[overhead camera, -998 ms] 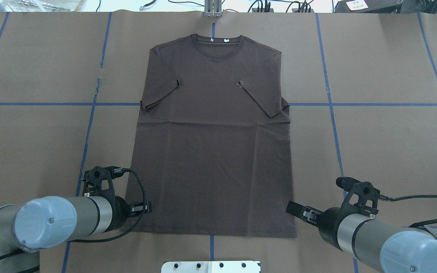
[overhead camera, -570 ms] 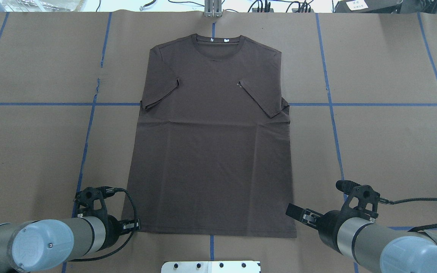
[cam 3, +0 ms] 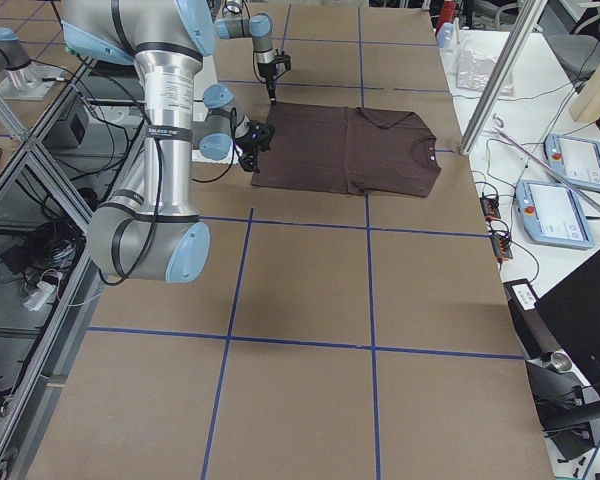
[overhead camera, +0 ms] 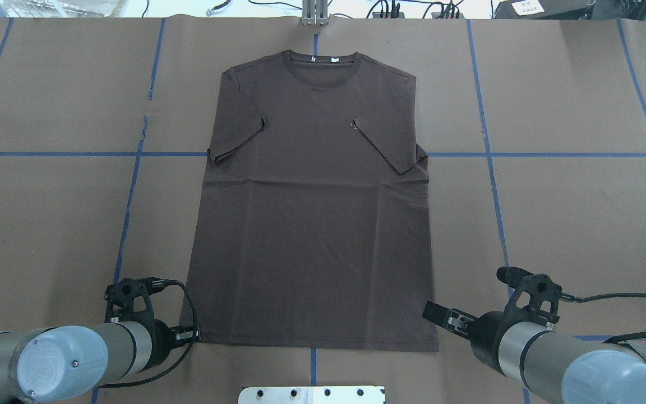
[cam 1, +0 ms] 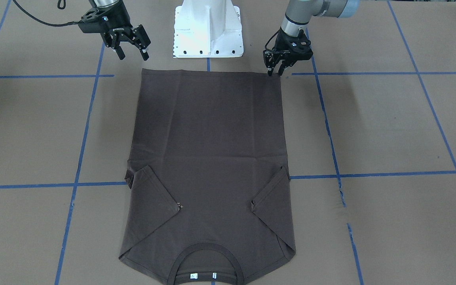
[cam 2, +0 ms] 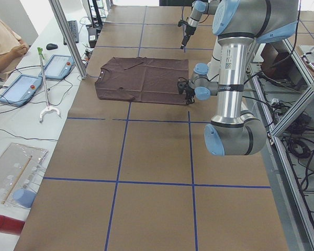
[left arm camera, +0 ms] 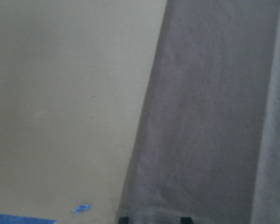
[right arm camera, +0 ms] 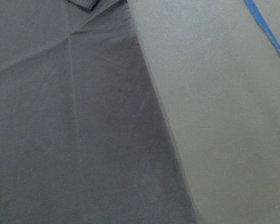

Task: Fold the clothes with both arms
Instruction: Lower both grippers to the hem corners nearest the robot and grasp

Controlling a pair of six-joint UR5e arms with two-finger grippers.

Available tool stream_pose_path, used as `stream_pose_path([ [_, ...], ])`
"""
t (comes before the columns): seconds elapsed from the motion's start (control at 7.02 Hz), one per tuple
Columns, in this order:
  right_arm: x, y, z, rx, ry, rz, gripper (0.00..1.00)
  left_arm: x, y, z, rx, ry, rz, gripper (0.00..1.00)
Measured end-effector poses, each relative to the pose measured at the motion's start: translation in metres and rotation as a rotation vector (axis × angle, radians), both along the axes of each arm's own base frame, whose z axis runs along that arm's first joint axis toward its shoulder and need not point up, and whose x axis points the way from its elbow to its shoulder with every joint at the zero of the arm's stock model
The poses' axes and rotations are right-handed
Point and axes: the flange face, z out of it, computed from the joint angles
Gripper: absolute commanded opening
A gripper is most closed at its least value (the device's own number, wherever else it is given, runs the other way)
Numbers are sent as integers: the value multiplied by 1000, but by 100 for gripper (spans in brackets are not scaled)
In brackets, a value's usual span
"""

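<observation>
The dark brown T-shirt (overhead camera: 312,224) lies flat on the brown paper with its collar at the far side. Both sleeves are folded in over the chest. My left gripper (overhead camera: 191,335) sits low at the hem's left corner. In the front-facing view its fingers (cam 1: 270,71) stand a little apart, tips down at that corner, so it is open. The left wrist view shows two black tips on either side of the hem (left arm camera: 154,215). My right gripper (cam 1: 133,55) hangs wide open just off the hem's right corner, holding nothing. The right wrist view shows part of the shirt, its edge (right arm camera: 74,140) and the taped paper beside it.
The white pedestal base (cam 1: 208,31) stands on the near side of the hem. Blue tape lines (overhead camera: 127,224) cross the paper. Off the table's far side are tablets (cam 2: 21,86), a grabber tool (cam 2: 44,89), a metal post (cam 2: 68,36) and a person's hand (cam 2: 18,49).
My left gripper has drawn back toward the robot, from over the shirt's lower left to the hem's corner. The right gripper has barely shifted. The shirt lies as before.
</observation>
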Motion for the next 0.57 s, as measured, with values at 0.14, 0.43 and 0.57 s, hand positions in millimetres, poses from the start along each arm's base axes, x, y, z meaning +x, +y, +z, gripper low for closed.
stream_pose_path([
  [0.14, 0, 0, 0, 0, 0, 0, 98, 1, 0, 2, 0, -6, 1, 47],
  [0.43, 0, -1, 0, 4, 0, 5, 98, 0, 1, 8, 0, -17, 3, 47],
  [0.57, 0, -1, 0, 5, 0, 6, 98, 0, 1, 9, -1, -20, 3, 46],
])
